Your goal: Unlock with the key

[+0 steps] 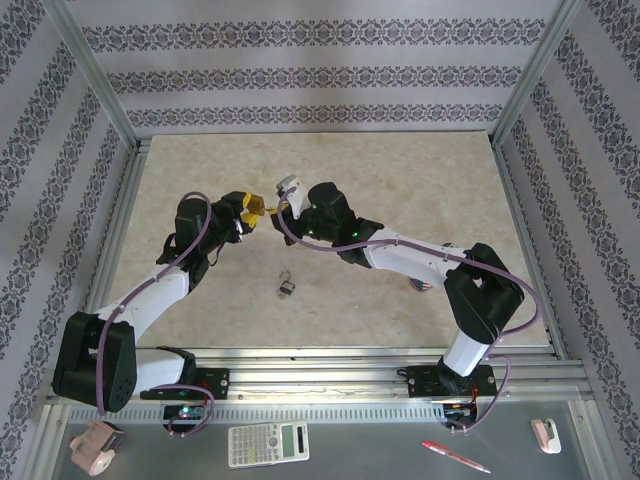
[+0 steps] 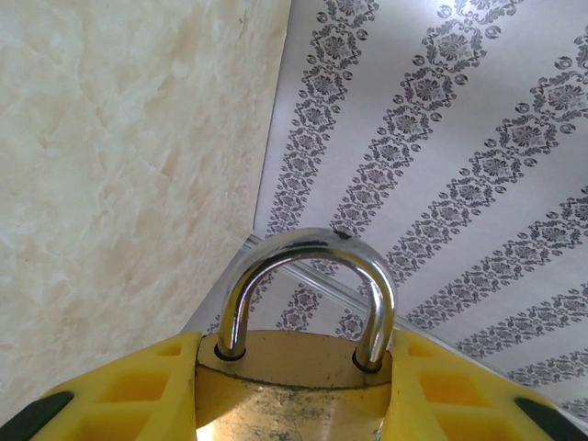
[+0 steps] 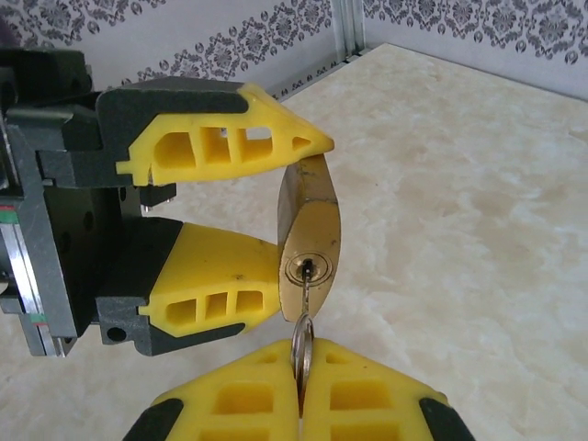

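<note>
A brass padlock [image 2: 294, 390] with a steel shackle [image 2: 308, 276] sits between the yellow fingers [image 2: 138, 386] of my left gripper [image 2: 294, 372], which is shut on its body. Both shackle legs sit in the body. In the right wrist view the padlock [image 3: 310, 230] faces me keyhole first. The key [image 3: 302, 344] stands with its blade in the keyhole, and my right gripper [image 3: 300, 377] is shut on its head and ring. From above, the left gripper [image 1: 245, 212] and the right gripper [image 1: 283, 207] meet above the table's middle, with the padlock [image 1: 256, 207] between them.
A small metal object [image 1: 286, 288] lies on the marble-look table [image 1: 400, 180] in front of the arms. Beyond the near rail lie a calculator [image 1: 268, 443], a red pen [image 1: 455, 456], a tape roll [image 1: 95, 445] and a small white item [image 1: 545, 435]. Patterned walls enclose the table.
</note>
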